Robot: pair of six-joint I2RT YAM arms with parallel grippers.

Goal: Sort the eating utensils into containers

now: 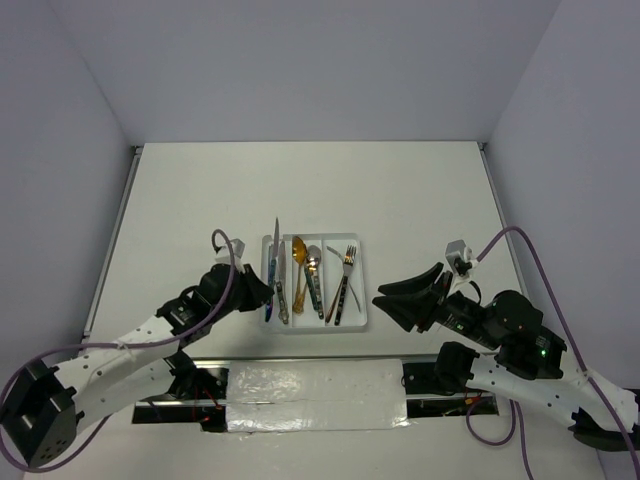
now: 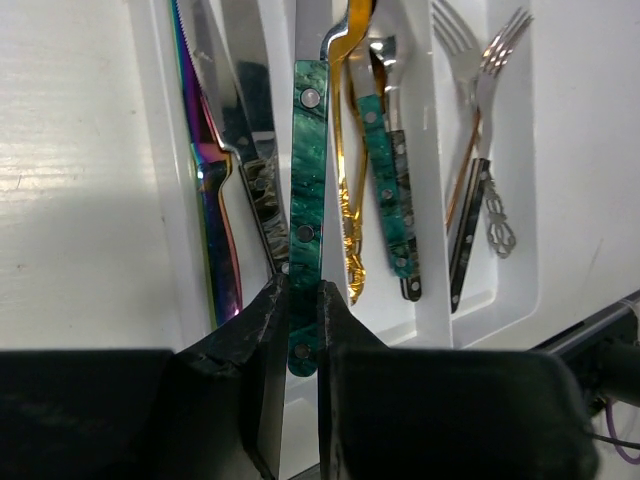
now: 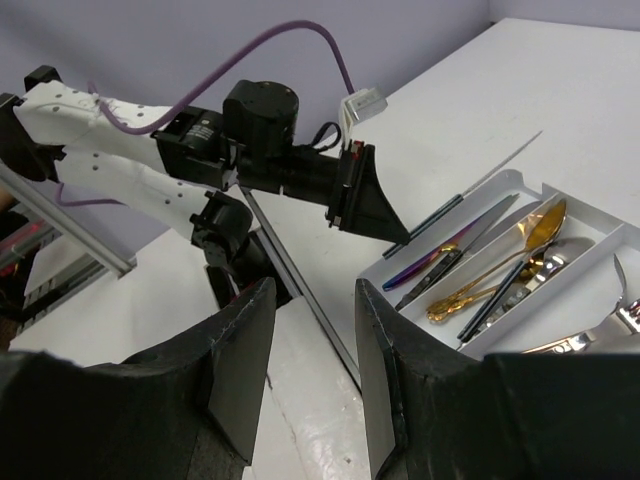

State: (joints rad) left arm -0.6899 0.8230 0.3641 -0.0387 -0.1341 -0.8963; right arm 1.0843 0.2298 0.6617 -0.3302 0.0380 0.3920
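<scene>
So the left end effector [image 2: 303,305] is clamped tight on the teal-handled knife [image 2: 305,190], pinching it near the butt of the handle. From the top view the knife runs lengthwise along the left side of the white tray [image 1: 359,295], and its blade tip pokes out past the far rim. I honestly can't tell if it's touching the tray or just hanging over it. The left compartment has an iridescent purple knife [image 2: 215,240] and a dark-handled knife [image 2: 262,200]. The middle one has a gold spoon [image 2: 350,210] and a teal-handled spoon [image 2: 385,170]. The right one holds a silver fork [image 2: 497,215] with a fancy handle, crossed with a copper fork [image 2: 463,260]. The right end effector [image 1: 381,297] sits over the surface [image 1: 400,190] just right of the tray, jaws apart, nothing in them.
</scene>
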